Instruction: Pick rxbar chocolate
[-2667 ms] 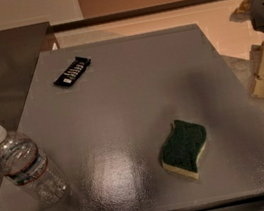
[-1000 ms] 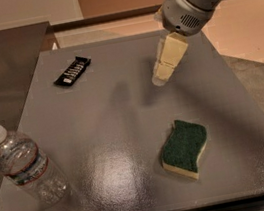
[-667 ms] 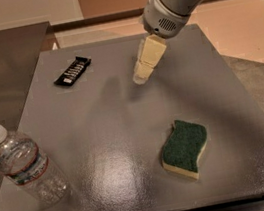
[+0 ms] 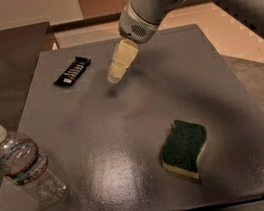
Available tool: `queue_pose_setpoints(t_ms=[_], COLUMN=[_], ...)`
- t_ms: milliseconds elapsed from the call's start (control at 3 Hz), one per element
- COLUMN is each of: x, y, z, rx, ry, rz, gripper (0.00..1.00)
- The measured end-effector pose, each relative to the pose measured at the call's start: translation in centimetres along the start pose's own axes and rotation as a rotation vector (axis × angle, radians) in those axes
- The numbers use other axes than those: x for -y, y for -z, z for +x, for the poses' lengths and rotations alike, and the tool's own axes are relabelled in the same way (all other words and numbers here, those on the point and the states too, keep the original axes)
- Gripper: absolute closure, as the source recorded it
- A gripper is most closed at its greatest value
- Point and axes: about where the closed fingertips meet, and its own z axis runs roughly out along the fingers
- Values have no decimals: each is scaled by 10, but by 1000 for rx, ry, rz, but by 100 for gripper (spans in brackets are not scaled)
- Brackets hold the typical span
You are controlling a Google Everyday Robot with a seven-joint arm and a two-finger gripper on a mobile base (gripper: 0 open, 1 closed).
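Nothing picked yet: the gripper [image 4: 115, 75] hovers, fingers open and empty, near the rxbar chocolate [image 4: 72, 71] on the worktop [image 4: 126, 129].

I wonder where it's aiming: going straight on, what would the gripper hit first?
Likely bare table, not the rxbar. The gripper hangs right of the rxbar, pointing down and slightly left; its line seems to land beside the rxbar, though depth is unclear.
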Motion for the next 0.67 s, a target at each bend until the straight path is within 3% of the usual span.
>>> queue_pose_setpoints(t_ms=[667], x=[15], y=[-56], z=[-29], rx=[72], ry=[-29], rz=[-24], gripper=[0])
